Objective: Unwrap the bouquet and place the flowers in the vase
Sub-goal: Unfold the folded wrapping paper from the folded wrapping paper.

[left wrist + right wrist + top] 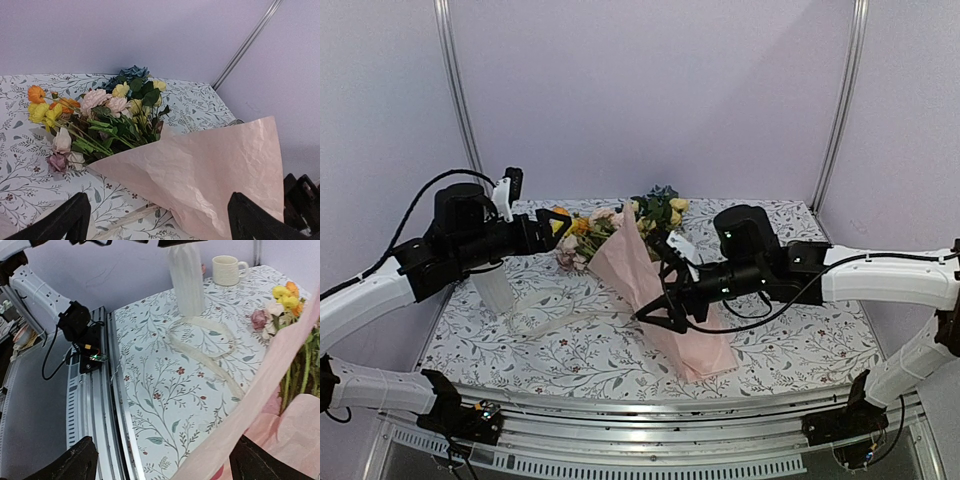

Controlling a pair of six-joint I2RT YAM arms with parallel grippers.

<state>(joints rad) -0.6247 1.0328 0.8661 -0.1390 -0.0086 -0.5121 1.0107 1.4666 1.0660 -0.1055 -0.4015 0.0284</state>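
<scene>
- Your vase stands upright on the patterned table, partly hidden behind the left arm.
- The bouquet lies flat to the right of the vase, well apart from it, with pink paper wrapped round the stems.
- The flowers fan out at the bouquet end nearer the vase.
- A cream ribbon lies loose, starting at the vase's foot and trailing off toward the bouquet.
- The left gripper hovers up and right of the vase, near the blooms, with its fingers wide and nothing in them.
- The right gripper sits over the paper, further from the vase. Its fingers are spread wide, and the paper's edge runs between them unpinched.
- A cream mug stands beside the vase.
</scene>
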